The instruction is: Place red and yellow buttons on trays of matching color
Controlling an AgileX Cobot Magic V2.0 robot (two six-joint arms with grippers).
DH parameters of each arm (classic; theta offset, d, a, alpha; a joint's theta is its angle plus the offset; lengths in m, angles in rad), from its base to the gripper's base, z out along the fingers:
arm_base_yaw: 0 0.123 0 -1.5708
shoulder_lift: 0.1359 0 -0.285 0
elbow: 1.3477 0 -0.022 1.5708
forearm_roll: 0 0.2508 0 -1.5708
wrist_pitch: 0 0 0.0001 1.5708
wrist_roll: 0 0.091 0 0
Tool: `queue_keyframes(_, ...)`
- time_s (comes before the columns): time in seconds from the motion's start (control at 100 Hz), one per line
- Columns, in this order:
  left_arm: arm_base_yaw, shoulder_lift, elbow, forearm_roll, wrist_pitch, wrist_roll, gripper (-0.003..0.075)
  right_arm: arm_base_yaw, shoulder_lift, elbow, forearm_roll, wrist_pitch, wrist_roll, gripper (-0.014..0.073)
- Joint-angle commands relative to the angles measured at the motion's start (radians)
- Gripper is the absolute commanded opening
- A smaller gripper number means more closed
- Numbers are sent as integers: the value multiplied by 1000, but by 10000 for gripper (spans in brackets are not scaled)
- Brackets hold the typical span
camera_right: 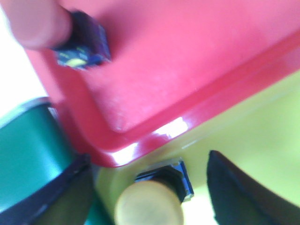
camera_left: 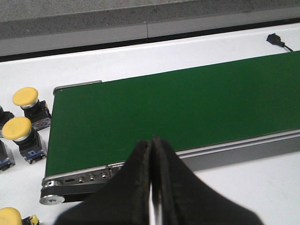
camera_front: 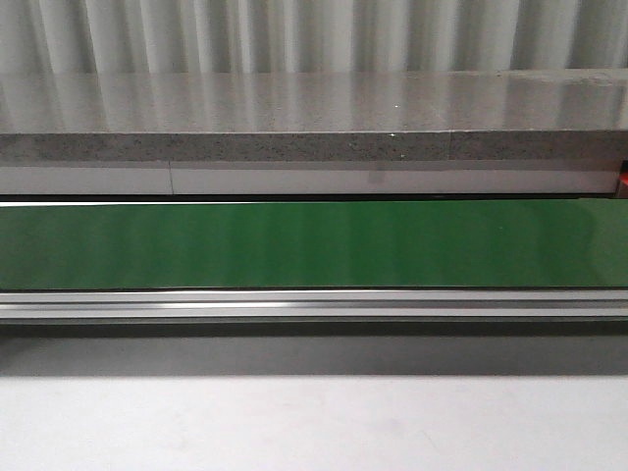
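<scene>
Right claw: where it hangs over the yellow tray, the right gripper is seen spread wide, a yellow button lying between its fingers and touched by neither; whether the button rests on the tray floor cannot be told through the blur.
Reason for the spread: it is judged that the button is being let go on the tray of its own colour.
Red button: it is found on the red tray, near that tray's corner, cap sideways.
Trays: the red tray's corner overlaps the yellow tray's rim, just beside the end of the green belt.
Left claw: the left gripper is pressed together on nothing, parked above the belt's near rail, judged idle.
Waiting stock: yellow buttons stand upright beyond the belt's end, the last cut off at the edge.
Hidden: in the front view only the bare belt is shown; arms, trays and buttons fall outside it.
</scene>
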Motion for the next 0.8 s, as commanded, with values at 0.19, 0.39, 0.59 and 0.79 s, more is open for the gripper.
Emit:
queue_keyframes(0.19,-10,4,-26,-13,-74,-5,-20,59,-210,-22,-15,58,-33,71)
queue_keyframes(0.39,-10,4,-26,-13,-74,-5,-20,179,-305,-22,-28,89,-33,-67)
queue_keyframes(0.59,-10,4,-26,-13,-74,-5,-20,338,-380,-22,-68,99,-33,-67)
queue_keyframes(0.79,-10,4,-26,-13,-74,-5,-20,510,-445,-20,-114,103,-55,-67)
